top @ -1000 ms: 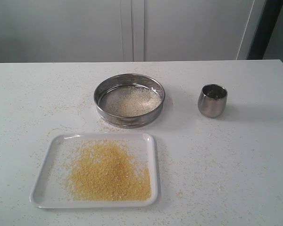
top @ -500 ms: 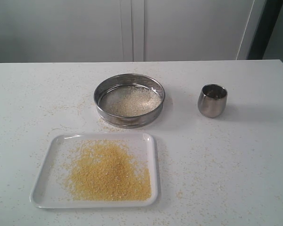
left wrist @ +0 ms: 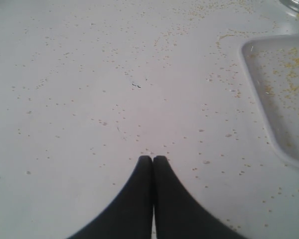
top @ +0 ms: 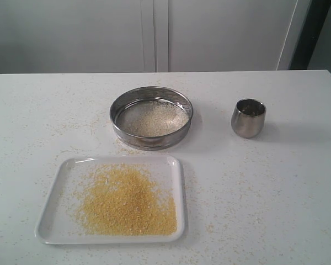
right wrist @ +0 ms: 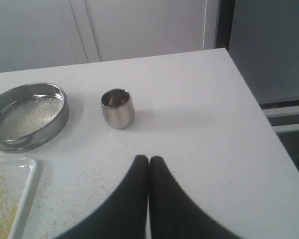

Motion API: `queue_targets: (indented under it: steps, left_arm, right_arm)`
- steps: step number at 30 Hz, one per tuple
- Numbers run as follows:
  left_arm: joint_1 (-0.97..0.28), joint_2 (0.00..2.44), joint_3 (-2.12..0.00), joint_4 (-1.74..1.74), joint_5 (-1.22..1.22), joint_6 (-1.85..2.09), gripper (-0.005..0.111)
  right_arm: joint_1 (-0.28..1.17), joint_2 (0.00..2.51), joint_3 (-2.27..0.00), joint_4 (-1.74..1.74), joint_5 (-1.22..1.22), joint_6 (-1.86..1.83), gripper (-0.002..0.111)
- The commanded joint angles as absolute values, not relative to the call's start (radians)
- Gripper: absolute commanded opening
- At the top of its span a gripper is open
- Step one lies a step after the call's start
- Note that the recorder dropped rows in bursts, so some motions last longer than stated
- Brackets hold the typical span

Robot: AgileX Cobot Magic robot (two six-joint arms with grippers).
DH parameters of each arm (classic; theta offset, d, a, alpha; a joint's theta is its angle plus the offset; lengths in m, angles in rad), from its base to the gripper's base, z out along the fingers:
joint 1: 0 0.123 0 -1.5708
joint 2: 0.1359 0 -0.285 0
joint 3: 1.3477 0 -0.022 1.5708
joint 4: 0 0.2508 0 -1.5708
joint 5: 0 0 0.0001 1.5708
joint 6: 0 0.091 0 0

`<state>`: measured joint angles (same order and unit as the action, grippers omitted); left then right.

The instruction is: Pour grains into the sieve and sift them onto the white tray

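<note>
The round steel sieve (top: 151, 117) stands on the table behind the white tray (top: 54, 223), with pale whitish grains (top: 153, 118) on its mesh. A heap of golden-yellow grains (top: 124, 201) lies on the tray. Neither arm shows in the exterior view. My left gripper (left wrist: 153, 158) is shut and empty over bare table, with the tray's corner (left wrist: 269, 99) off to one side. My right gripper (right wrist: 149, 159) is also shut and empty, short of the steel cup (right wrist: 117, 108), and the sieve (right wrist: 25, 115) and a tray corner (right wrist: 25, 184) show there too.
A small rounded steel cup (top: 248, 117) stands to the right of the sieve. Stray grains are scattered over the white table (top: 265, 187). The table's right edge (right wrist: 269, 124) drops off to a dark gap. White cabinet doors (top: 154, 33) stand behind the table.
</note>
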<state>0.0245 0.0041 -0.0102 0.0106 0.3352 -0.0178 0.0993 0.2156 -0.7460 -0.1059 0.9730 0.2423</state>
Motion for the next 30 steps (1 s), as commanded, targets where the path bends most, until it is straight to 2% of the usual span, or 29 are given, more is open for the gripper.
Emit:
queue_targets:
  steps: [1,5,10,15,30]
  left_arm:
    - [0.026,0.000,0.000,0.010,0.350,-0.017,0.000]
    - [0.026,0.000,0.000,0.010,0.350,-0.017,0.000]
    - [0.026,0.000,0.000,0.010,0.350,-0.017,0.000]
    - [0.026,0.000,0.000,0.010,0.350,-0.017,0.000]
    - [0.026,0.000,0.000,0.010,0.350,-0.017,0.000]
  right_arm:
    - [0.090,0.161,-0.706,-0.149,0.911,0.241,0.000]
    - [0.090,0.100,-0.606,-0.189,0.810,0.241,0.000]
    - [0.090,0.032,-0.481,-0.189,0.801,0.241,0.000]
    - [0.090,0.000,-0.385,-0.221,0.632,0.241,0.000]
    - [0.090,0.000,-0.304,-0.219,0.543,0.241,0.000]
